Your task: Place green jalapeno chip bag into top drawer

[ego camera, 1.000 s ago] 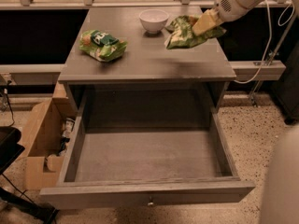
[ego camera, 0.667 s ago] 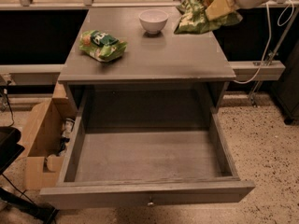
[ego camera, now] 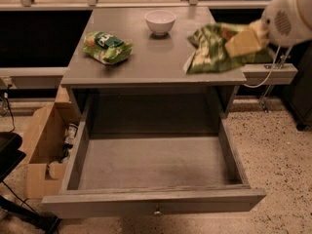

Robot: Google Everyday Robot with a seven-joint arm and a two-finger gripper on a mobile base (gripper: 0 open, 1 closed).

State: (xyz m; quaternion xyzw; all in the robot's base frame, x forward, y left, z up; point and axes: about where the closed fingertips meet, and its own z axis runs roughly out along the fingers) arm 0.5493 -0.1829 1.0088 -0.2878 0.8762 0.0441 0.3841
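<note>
The claw (ego camera: 240,43) is pinching the green jalapeno chip bag (ego camera: 210,52) by its right end and carrying it in the air over the right front corner of the bench (ego camera: 146,60). Compared with 0.7 s ago, when the bag was hanging farther back, level with the white bowl (ego camera: 160,21), it is now sitting lower in the view and closer to the bench's front edge, with its left end drooping and the arm's white housing (ego camera: 290,16) coming in from the upper right. The top drawer (ego camera: 156,162) is standing pulled fully out below, its knob (ego camera: 157,211) facing the viewer, unchanged. The bowl and the 2nd green bag (ego camera: 107,47), the one with a dark logo, are lying where they were on the bench. A cardboard box (ego camera: 41,145) is sitting on the floor to the left of the drawer.
</note>
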